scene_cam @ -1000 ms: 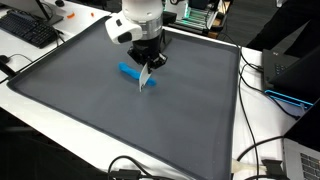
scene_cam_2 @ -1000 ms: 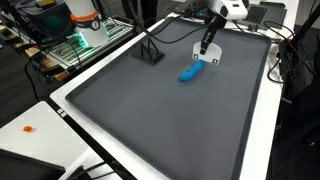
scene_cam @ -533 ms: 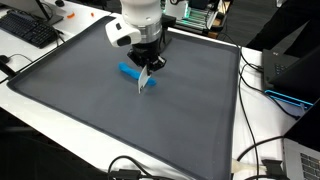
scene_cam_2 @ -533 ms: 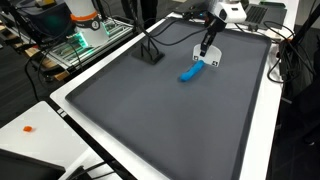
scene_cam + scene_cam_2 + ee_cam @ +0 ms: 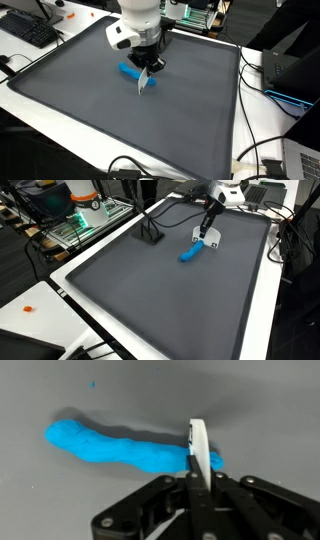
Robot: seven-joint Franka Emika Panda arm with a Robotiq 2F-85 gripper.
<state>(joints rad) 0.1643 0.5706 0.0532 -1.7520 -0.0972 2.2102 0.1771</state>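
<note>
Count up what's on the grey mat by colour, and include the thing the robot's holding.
Blue: 1, the blue clay roll
White: 1, the white blade, clamped in the jaws
Black: 1, the black stand
Total: 3

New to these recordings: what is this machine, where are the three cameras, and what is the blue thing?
It is one robot arm ending in a two-fingered gripper. Two pictures come from cameras standing outside the robot, at different places; the third comes from a camera on the wrist, just behind the gripper. On the dark grey mat lies a long blue lump, like modelling clay. The gripper is shut on a thin white blade, its tip at one end of the lump.
</note>
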